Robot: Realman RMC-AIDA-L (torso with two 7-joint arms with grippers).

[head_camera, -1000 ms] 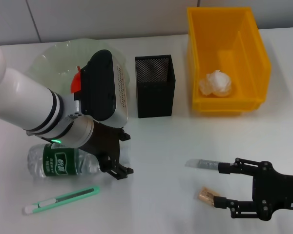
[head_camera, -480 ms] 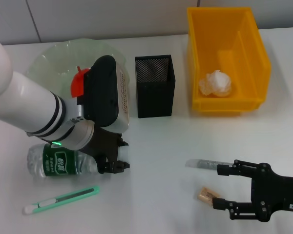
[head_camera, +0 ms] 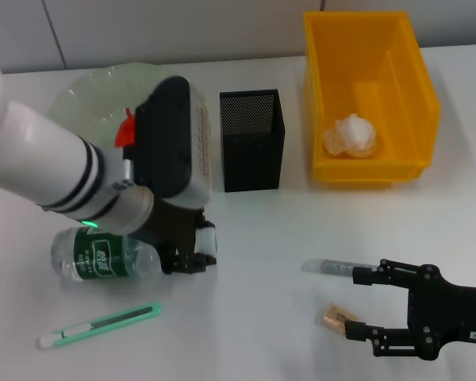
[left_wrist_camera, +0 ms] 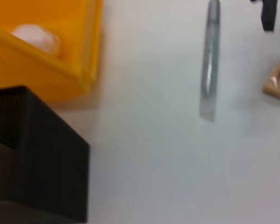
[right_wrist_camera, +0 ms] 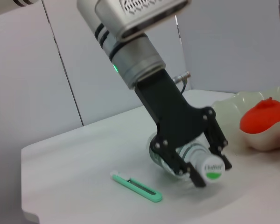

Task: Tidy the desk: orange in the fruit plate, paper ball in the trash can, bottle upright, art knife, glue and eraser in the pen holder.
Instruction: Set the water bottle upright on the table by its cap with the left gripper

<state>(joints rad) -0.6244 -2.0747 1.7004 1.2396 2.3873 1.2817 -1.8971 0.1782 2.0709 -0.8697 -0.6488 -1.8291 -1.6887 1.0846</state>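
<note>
Left claw [head_camera: 192, 255] clamped on the neck end of the bottle [head_camera: 103, 255], which lies on its side on the white bench [head_camera: 254, 230]; clear plastic, green label, white cap. Right claw [head_camera: 363, 302] hovers spread wide with nothing in it, glue [head_camera: 328, 267] and eraser [head_camera: 333, 319] by its fingertips. Green art knife [head_camera: 99, 325] lies near the bottle. Paper ball [head_camera: 351, 135] sits in the yellow bin [head_camera: 412, 103], black mesh pen holder [head_camera: 252, 151] beside it. Right wrist view alone shows the cap's green mark
</note>
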